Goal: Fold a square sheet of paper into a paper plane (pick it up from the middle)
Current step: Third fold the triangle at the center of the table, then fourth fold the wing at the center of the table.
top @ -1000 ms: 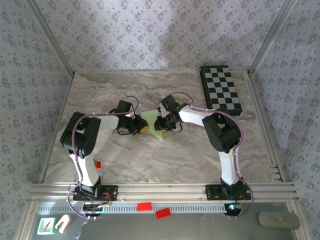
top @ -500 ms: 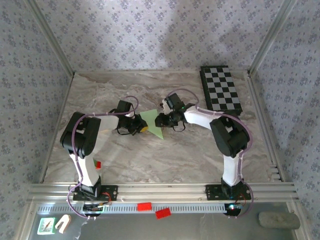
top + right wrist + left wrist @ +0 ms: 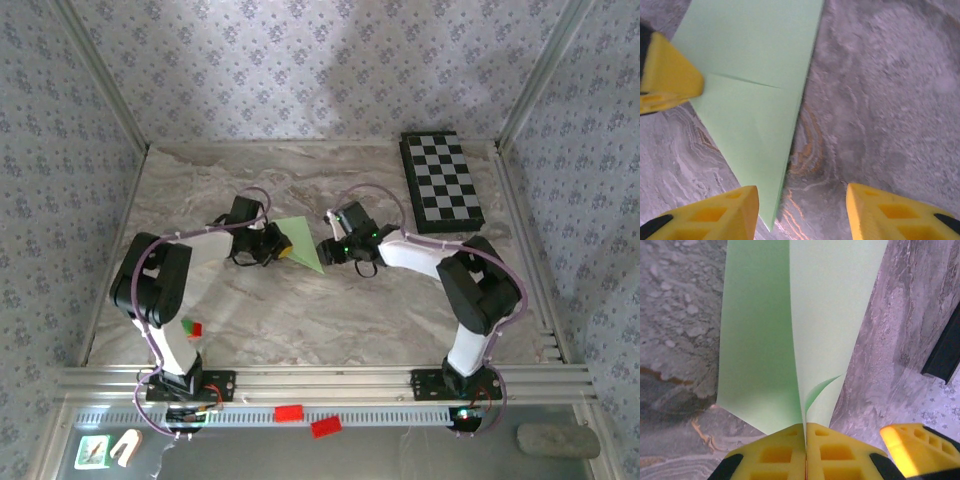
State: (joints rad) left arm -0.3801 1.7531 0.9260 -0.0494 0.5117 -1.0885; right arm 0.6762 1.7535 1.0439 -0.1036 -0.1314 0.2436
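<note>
The square sheet of paper [image 3: 300,243] is a folded light-green triangular shape on the marble table, its point toward the near right. My left gripper [image 3: 276,246] is shut on its left corner; in the left wrist view the yellow fingertips [image 3: 785,450] pinch the creased paper [image 3: 790,330], whose layers part slightly above the grip [image 3: 805,432]. My right gripper [image 3: 328,250] stands open just right of the paper. In the right wrist view the paper [image 3: 755,75] lies flat with its tip beside the left finger [image 3: 715,215], and nothing is held at the gripper's middle [image 3: 800,212].
A black-and-white checkered board [image 3: 442,178] lies at the back right. Small red and green blocks [image 3: 190,326] sit by the left arm's base. The left gripper's yellow finger [image 3: 665,75] shows at the upper left of the right wrist view. Bare marble table [image 3: 330,320] lies in front.
My right gripper has opened and let go of the paper, drawing back a little to the right. The left gripper has closed tight on the paper's left corner.
</note>
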